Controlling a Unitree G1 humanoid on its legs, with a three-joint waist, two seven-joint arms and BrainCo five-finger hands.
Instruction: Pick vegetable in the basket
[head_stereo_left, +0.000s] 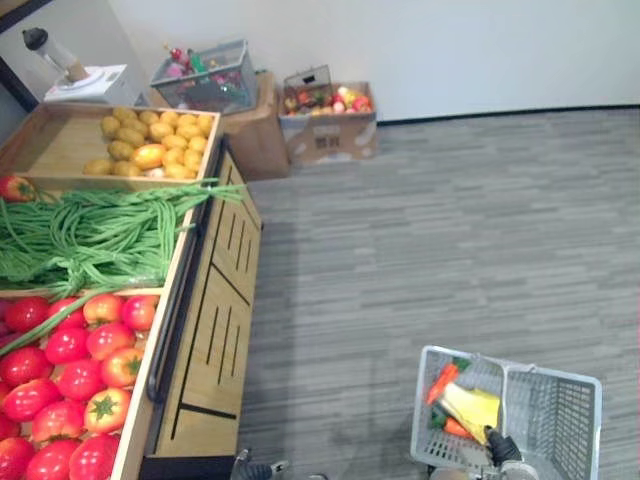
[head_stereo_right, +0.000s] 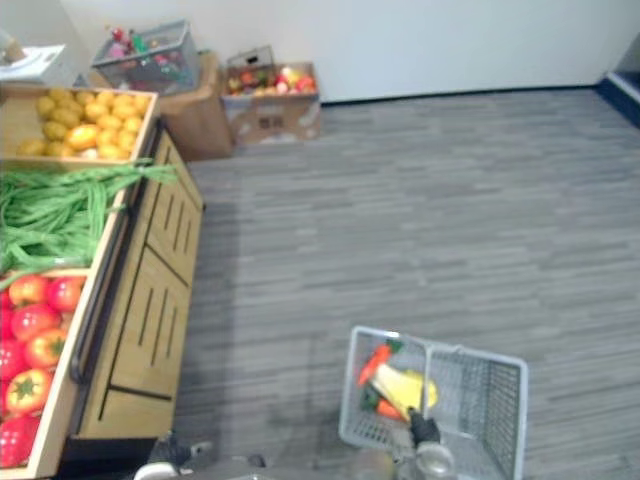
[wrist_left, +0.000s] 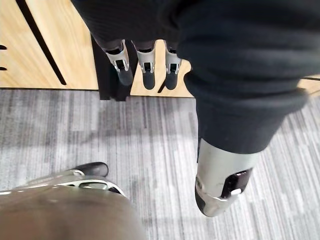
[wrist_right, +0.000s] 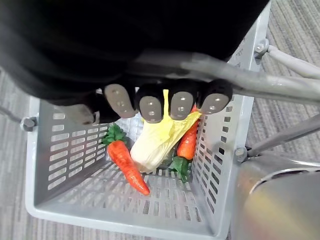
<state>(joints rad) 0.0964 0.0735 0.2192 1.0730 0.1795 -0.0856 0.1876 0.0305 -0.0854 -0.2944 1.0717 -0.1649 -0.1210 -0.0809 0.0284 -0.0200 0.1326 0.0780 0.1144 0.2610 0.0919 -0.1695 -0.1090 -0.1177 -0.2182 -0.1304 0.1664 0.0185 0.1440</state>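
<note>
Right hand: palm is covered by the dark cuff, and the thumb shows at the left of the fingertips. The fingertips curl under the grey metal bar handle of the grey slotted plastic basket, so the hand is clamped on the handle. In the eye views the basket sits at the lower right, above the grey striped carpet floor, and the hand is cut off by the bottom edge. The task vegetables lie inside the basket: a pale yellow leafy cabbage, an orange carrot with a green top just beside it, and a second orange carrot partly hidden behind the cabbage and the fingers. Left hand: palm is under its cover. The fingers are straight and slightly apart, the thumb is well apart from them, and the hand holds nothing. It hangs in front of the light wooden produce table. On the table, at the left of the frame, the red tomatoes are cut off by the left and bottom edges. Long green beans lie above them, with some strands spilling over the rim.
</note>
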